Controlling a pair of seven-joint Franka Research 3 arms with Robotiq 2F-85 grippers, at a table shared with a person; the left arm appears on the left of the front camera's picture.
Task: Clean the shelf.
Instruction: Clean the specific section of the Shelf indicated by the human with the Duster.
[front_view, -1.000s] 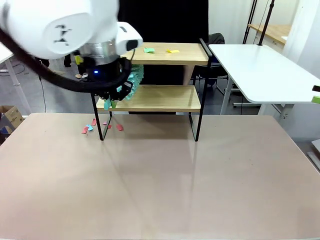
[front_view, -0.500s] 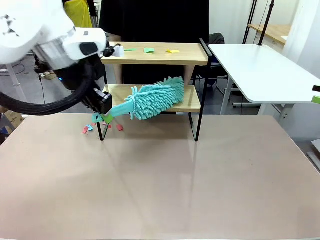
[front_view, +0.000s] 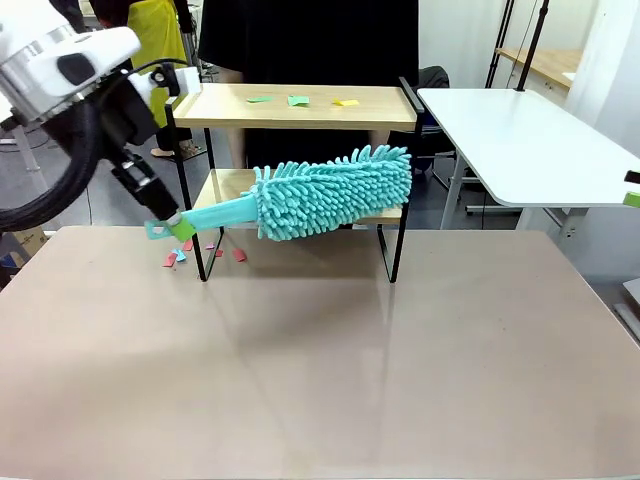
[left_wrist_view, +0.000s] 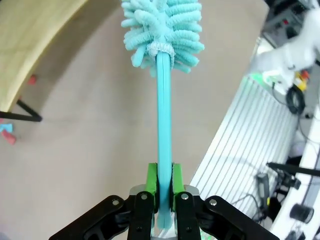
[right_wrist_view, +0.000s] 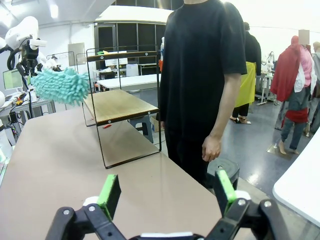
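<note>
The left arm (front_view: 55, 55) is glossy white, with a thick black cable (front_view: 88, 150). The left gripper (left_wrist_view: 165, 175) and right gripper (right_wrist_view: 167, 192) have black linkages, silver pivot screws (left_wrist_view: 141, 197) and green pads (left_wrist_view: 151, 177). The person (right_wrist_view: 200, 75) wears a black short-sleeved T-shirt.

The left tool (left_wrist_view: 164, 172) clamps the teal duster (left_wrist_view: 164, 100), seemingly clear of the table (left_wrist_view: 95, 150).

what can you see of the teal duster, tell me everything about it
The duster is teal throughout: a fluffy head of soft noodle-like strands on a flat, plastic-looking handle. It is held off the table, head slightly higher and toward the robot's right, in front of the shelf's lower board, apparently not touching it. The left pincer is shut on the handle near its end.
</note>
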